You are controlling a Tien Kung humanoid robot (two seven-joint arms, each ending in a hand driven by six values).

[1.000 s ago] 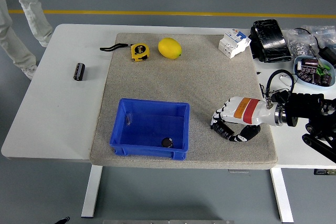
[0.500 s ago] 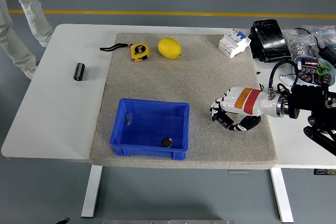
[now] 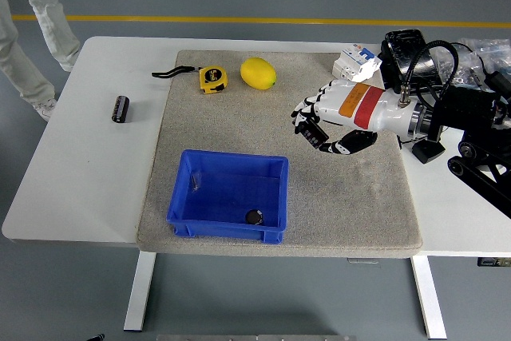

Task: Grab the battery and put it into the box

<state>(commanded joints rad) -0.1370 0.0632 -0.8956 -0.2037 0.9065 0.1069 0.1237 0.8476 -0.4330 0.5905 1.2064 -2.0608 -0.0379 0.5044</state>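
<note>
One battery lies in the blue box; another battery waits on the bench's left side; right hand hovers mid-mat, fingers loosely curled, holding a third battery

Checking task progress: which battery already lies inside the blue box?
The small dark battery at the blue box's front right; another battery lies on the bare table's left.

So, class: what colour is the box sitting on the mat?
Blue: the box is solid blue, clearest in the head view.
</note>
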